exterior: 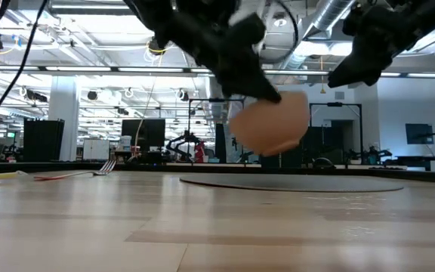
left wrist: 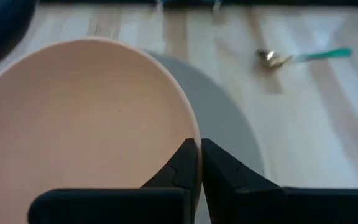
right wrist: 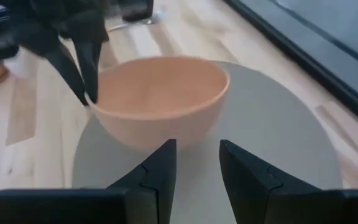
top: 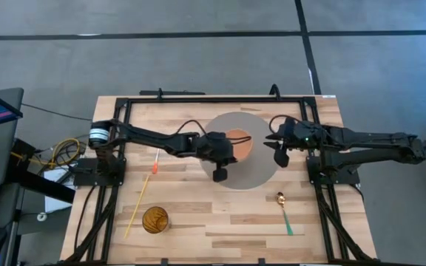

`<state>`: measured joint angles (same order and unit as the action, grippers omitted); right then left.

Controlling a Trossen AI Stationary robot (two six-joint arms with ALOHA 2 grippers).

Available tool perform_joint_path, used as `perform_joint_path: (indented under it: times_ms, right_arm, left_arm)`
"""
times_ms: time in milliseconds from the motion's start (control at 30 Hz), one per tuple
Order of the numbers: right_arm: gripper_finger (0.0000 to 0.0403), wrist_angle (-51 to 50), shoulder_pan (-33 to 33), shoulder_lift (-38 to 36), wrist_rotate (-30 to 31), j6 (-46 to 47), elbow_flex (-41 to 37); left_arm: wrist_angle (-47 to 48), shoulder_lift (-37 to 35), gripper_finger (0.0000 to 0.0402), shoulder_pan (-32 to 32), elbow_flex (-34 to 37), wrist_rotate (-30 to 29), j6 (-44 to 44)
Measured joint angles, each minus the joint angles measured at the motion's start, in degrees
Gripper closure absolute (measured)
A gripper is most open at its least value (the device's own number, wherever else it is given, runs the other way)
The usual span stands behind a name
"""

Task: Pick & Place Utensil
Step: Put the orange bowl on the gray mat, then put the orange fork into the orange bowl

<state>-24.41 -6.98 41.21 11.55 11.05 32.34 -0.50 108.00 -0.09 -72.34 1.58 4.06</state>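
A peach bowl (top: 241, 142) hangs above the round grey mat (top: 261, 174) at the table's middle, clear of it in the low view (exterior: 272, 125). My left gripper (top: 230, 150) is shut on the bowl's rim. My right gripper (right wrist: 194, 165) is open and hovers just right of the bowl, above the mat's right part (top: 279, 151), touching nothing. A gold spoon with a green handle (top: 283, 210) lies on the wood near the right front. A fork with an orange handle (top: 156, 159) lies left of the mat. My left gripper pinches the bowl's rim (left wrist: 191, 134) on the side toward the table's front, one finger inside the bowl and one outside. The fingers (right wrist: 86, 68) slant down from the left. The bowl is lifted clear of the mat and tilted (exterior: 272, 125).
A long yellow stick (top: 134, 208) and a small amber cup (top: 154, 219) lie at the left front. A black frame (top: 198, 98) runs along the table's far and side edges. Bare wood shows at the near middle (top: 220, 222).
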Motion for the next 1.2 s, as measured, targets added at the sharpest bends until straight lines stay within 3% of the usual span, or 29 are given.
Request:
perform_joint_path:
  times_ms: [500, 1200]
  right_arm:
    - [0.0287, -0.23, 0.15, 0.00, 0.40, 0.00, 0.00]
    - [0.0287, -0.01, 0.15, 0.00, 0.40, 1.05, 0.00]
  left_arm:
    - [-1.56, 5.06, 0.0380, -0.13, -0.02, 0.13, 0.25]
    - [-3.51, 5.08, 0.0285, -1.39, 0.00, 0.20, -0.02]
